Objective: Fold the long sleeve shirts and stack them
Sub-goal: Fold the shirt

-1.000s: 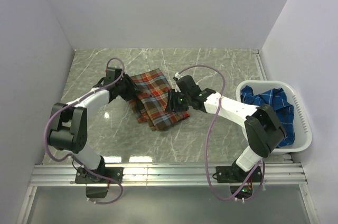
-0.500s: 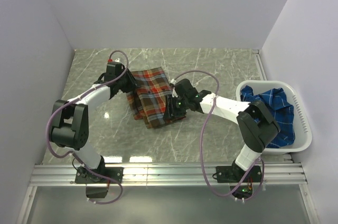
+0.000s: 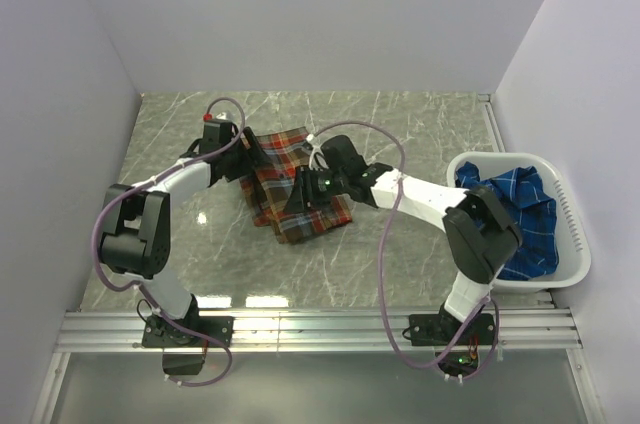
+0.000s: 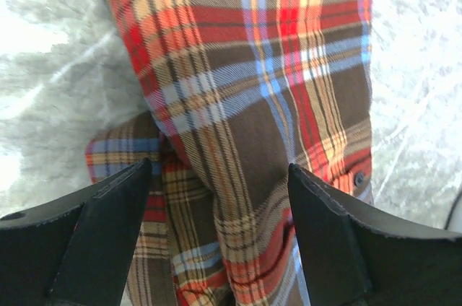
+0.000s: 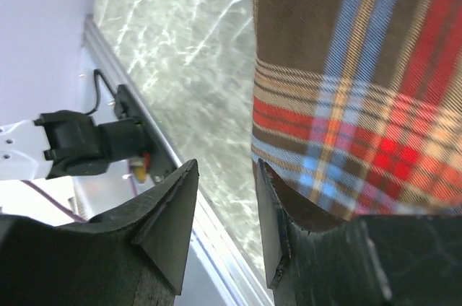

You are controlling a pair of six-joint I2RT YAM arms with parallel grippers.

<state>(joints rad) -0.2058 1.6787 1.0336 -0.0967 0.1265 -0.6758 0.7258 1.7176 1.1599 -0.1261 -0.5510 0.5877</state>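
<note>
Left pincer (image 4: 218,167) jaws wide apart over the soft folded red-orange plaid shirt (image 3: 285,169) on the grey marbled surface (image 3: 400,134). Right pincer (image 5: 225,165) jaws partly apart, nothing between, at the shirt's edge; it's further left than a second ago and the bundle is about as wide. Crumpled blue plaid shirt (image 3: 525,189) sits in the ribbed white plastic basket (image 3: 572,214).

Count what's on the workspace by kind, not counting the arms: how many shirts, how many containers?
Shirts: 2 (red-orange plaid shirt, blue plaid shirt)
Baskets: 1 (white basket, holding the blue one)
Total: 3
</note>
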